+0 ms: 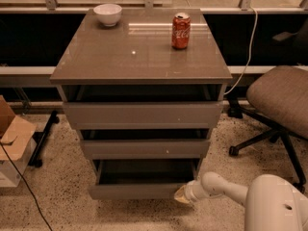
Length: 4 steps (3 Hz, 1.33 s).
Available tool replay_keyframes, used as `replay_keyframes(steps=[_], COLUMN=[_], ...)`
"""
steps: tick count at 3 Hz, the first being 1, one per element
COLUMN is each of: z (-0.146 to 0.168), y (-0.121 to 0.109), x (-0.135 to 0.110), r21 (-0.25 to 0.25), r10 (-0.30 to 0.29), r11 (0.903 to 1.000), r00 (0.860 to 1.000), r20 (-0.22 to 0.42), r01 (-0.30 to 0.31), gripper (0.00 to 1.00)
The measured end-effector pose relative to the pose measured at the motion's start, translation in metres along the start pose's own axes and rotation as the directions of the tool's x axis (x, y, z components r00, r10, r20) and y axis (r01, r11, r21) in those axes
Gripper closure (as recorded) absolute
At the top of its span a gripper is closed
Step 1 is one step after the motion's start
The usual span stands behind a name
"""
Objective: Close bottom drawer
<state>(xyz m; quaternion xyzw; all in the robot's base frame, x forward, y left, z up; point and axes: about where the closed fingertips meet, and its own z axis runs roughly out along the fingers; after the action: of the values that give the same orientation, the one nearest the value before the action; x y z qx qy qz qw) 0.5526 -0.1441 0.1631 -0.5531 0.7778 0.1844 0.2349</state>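
— Gripper (183,195), where is it sitting?
— It's touching the right end of the bottom drawer (132,191), which is sticking out under the cabinet (139,61). Its grip I'm not making out.

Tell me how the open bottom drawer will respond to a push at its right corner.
The flat grey-brown bottom drawer looks rigid and empty, so it probably slides easily. With the pale end effector at its right corner, an off-centre push may skew it. Its smooth front might let contact slip.
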Motion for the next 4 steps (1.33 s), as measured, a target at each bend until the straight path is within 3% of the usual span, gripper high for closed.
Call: replay_keyframes(steps=[1,3,4], z=[-0.003,0.007,0.01], y=[-0.014,-0.038,-0.068], x=[-0.001,-0.012,-0.021], r21=[0.024,0.123,0.19], r10=[-0.004,-0.053,-0.079], r11=[0.9997,0.9912,0.9798], r00=[1.0,0.998,0.994], r20=[0.004,0.025,0.07], r01=[0.004,0.05,0.064], gripper=[1.0,1.0,0.86])
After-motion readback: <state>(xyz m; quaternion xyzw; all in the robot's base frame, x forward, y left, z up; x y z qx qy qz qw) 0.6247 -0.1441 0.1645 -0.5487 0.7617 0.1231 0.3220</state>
